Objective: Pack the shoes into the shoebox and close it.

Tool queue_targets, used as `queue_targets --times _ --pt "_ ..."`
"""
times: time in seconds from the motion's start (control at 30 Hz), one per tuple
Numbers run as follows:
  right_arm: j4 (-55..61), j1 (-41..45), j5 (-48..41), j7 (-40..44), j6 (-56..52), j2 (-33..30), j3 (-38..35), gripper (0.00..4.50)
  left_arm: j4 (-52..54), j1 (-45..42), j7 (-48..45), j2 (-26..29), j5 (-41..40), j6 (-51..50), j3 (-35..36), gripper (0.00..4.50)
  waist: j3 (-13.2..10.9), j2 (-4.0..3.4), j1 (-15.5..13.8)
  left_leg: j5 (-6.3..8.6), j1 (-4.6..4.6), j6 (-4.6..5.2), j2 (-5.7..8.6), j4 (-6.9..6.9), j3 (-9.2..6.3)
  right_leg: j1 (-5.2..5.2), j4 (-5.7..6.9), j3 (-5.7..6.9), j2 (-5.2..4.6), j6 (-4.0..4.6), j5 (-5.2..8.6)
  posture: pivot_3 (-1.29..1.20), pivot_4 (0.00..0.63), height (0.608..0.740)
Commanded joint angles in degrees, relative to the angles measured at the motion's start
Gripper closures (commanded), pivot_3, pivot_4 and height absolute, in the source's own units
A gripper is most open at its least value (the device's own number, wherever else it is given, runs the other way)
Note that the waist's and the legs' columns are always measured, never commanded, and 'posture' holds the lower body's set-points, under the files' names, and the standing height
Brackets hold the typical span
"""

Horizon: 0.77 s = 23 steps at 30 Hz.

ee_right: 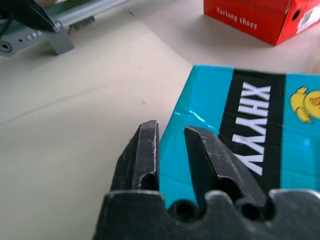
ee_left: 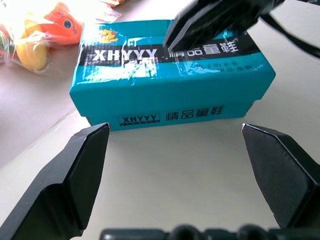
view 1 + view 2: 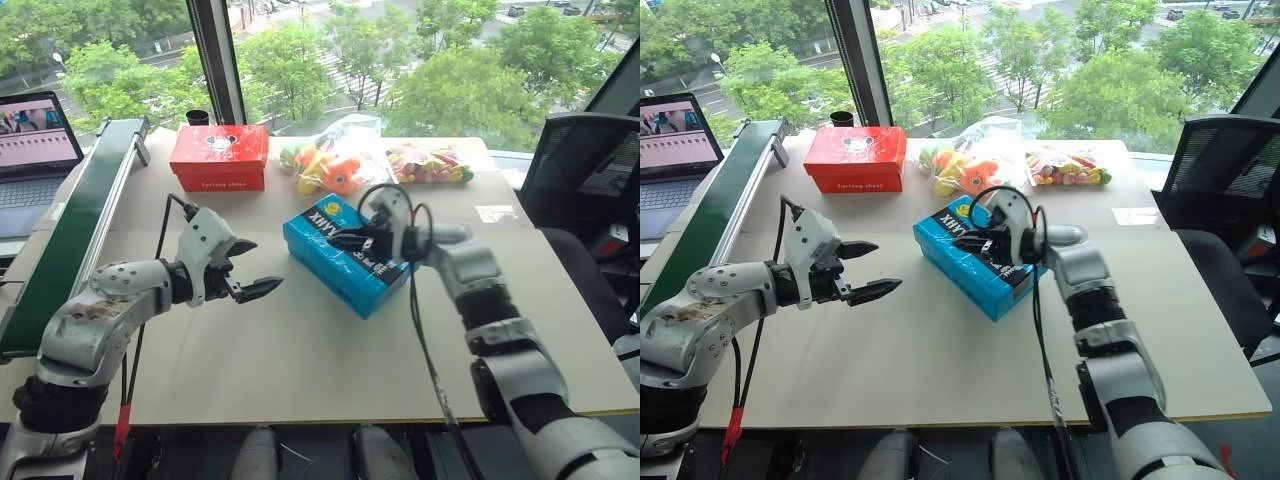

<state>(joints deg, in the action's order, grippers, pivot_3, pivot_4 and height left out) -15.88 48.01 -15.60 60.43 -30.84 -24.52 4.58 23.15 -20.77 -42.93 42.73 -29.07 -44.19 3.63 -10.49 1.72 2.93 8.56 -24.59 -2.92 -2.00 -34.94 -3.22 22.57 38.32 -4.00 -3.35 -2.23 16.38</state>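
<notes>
Right end effector [image 1: 170, 145], slightly parted, grips nothing above the closed shoebox [image 3: 345, 255]. Left end effector [image 3: 250, 268] hangs wide open beside it.

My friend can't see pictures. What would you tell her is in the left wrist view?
A closed bright blue shoebox sits on a pale table, framed between the left gripper's two wide-open black fingers. The right gripper hangs over the lid, and a bag of colourful toys lies beyond the box.
</notes>
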Motion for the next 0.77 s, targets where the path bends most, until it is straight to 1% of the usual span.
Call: queue_targets --times 0.03,0.13,0.17,0.2,0.3,0.4,0.5,0.6,0.67,0.73,0.77 --pt "13.6 -5.4 -2.6 -1.9 -6.5 -6.9 -4.8 1.73 -0.4 2.8 1.2 -1.3 2.6 6.6 1.9 0.00 0.0 0.00 -0.4 0.00 -0.01 0.00 0.00 0.01 0.01 -0.01 -0.12 0.00 0.00 0.00 0.00 0.00 0.150 0.739" --pt "17.8 -10.6 -2.3 -4.7 -7.2 -10.4 -7.4 0.71 -0.8 5.5 1.4 -2.6 1.7 8.3 3.7 0.00 0.0 0.02 -0.5 0.00 0.05 0.00 0.00 -0.03 0.04 -0.13 -0.22 0.00 -0.01 -0.01 0.01 0.00 0.150 0.739" --pt "18.7 -12.8 -1.2 -6.0 -5.7 -11.6 -8.2 0.38 -1.2 6.2 2.3 -3.6 1.2 8.5 4.7 0.00 0.0 0.03 -0.6 0.00 0.09 0.00 -0.01 -0.04 0.05 -0.18 -0.23 0.00 -0.01 -0.01 0.01 0.00 0.150 0.739" --pt "20.0 -16.3 -1.7 -7.0 -4.4 -12.8 -11.7 0.03 -3.1 7.5 5.2 -5.5 3.1 10.5 5.4 0.00 0.0 0.03 -0.6 0.00 0.12 0.00 -0.01 -0.05 0.06 -0.20 -0.23 -0.01 -0.01 -0.01 0.01 0.00 0.150 0.739" --pt "21.6 -22.8 -3.0 -10.0 -2.6 -14.2 -18.6 0.03 -7.2 11.0 10.1 -8.3 9.0 16.6 5.6 0.00 0.0 0.03 -0.8 0.00 0.23 0.01 0.00 -0.04 0.08 -0.33 -0.26 -0.03 -0.02 -0.03 0.02 0.00 0.150 0.739" --pt "20.5 -29.5 -3.6 -13.2 -1.0 -12.5 -23.0 0.03 -9.3 14.9 12.8 -11.6 10.9 21.1 6.5 0.00 0.0 0.05 -0.7 0.00 0.23 0.01 0.01 -0.02 0.12 -0.31 -0.29 -0.09 -0.03 -0.02 0.02 0.00 0.150 0.739" --pt "19.1 -38.3 -2.1 -21.1 6.9 -5.0 -26.9 0.03 -11.9 19.6 18.2 -17.5 13.3 26.2 7.1 0.00 0.1 0.17 -0.7 0.01 0.27 0.01 -0.02 0.01 0.12 -0.34 -0.29 -0.08 -0.02 -0.02 0.02 0.00 0.150 0.739" --pt "19.3 -45.7 -0.8 -27.7 13.4 3.3 -27.4 0.03 -13.2 24.7 22.2 -24.1 15.0 29.8 5.5 0.00 0.2 0.11 -0.7 0.01 0.30 0.01 0.00 0.02 0.13 -0.37 -0.27 -0.10 -0.04 -0.02 0.02 0.00 0.150 0.739" --pt "19.7 -47.8 -1.4 -30.4 15.1 7.3 -27.0 0.03 -13.8 26.5 23.0 -26.2 16.3 31.9 4.3 0.00 0.2 0.08 -0.5 0.01 0.31 0.00 0.01 0.01 0.20 -0.36 -0.27 -0.17 -0.07 -0.02 0.02 0.00 0.150 0.739" --pt "20.6 -49.5 1.9 -34.0 18.2 10.9 -23.4 0.03 -15.7 27.3 25.3 -28.0 17.2 33.5 5.3 0.00 0.1 0.06 -0.3 0.01 0.31 0.00 0.01 -0.02 0.23 -0.34 -0.25 -0.19 -0.06 -0.03 0.01 0.00 0.150 0.739" --pt "20.7 -49.8 3.5 -35.3 19.5 11.6 -22.1 0.03 -16.3 27.4 25.9 -28.3 17.7 34.3 5.5 0.00 0.1 0.06 -0.3 0.00 0.34 0.00 -0.01 -0.04 0.24 -0.34 -0.26 -0.21 -0.03 -0.03 0.02 0.00 0.150 0.739"
